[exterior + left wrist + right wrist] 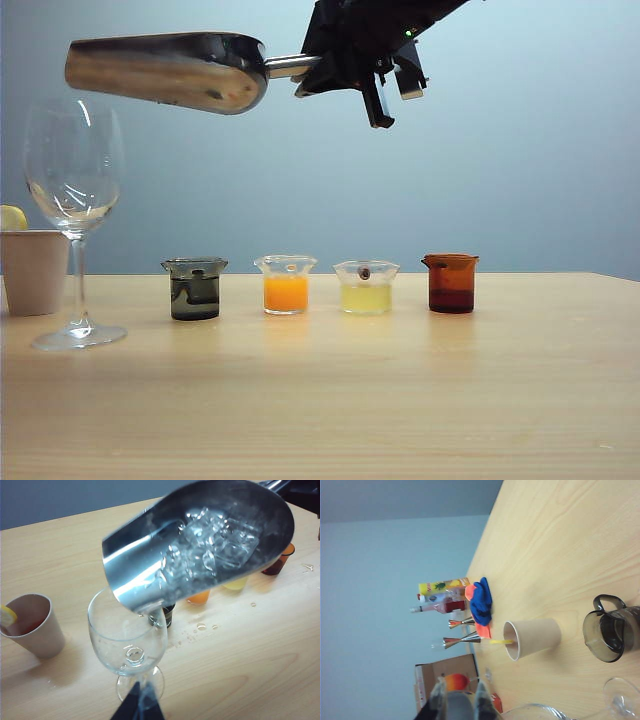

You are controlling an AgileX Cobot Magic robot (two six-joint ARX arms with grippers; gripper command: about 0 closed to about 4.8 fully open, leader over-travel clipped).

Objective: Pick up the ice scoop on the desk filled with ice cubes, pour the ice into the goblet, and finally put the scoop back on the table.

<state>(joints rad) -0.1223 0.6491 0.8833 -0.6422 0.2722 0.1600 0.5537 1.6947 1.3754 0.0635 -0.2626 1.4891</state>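
Right gripper (345,65) jaws clamp ice scoop (170,70) handle.

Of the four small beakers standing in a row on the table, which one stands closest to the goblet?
The dark grey beaker, at the left end of the row. It stands next to the goblet; the orange, pale yellow and brown beakers follow farther to the right.

Front of desk open; back row and left side crowded.

Wide bare strip along the near edge of the desk (400,400), passable from side to side. Blocked farther back by four small beakers (287,284) in a row, narrow gaps between. Toward the left edge, goblet (75,215) and paper cup (35,270) close together. Overhead, ice scoop (170,70) in the right gripper (345,65), spanning the air above goblet and beakers.
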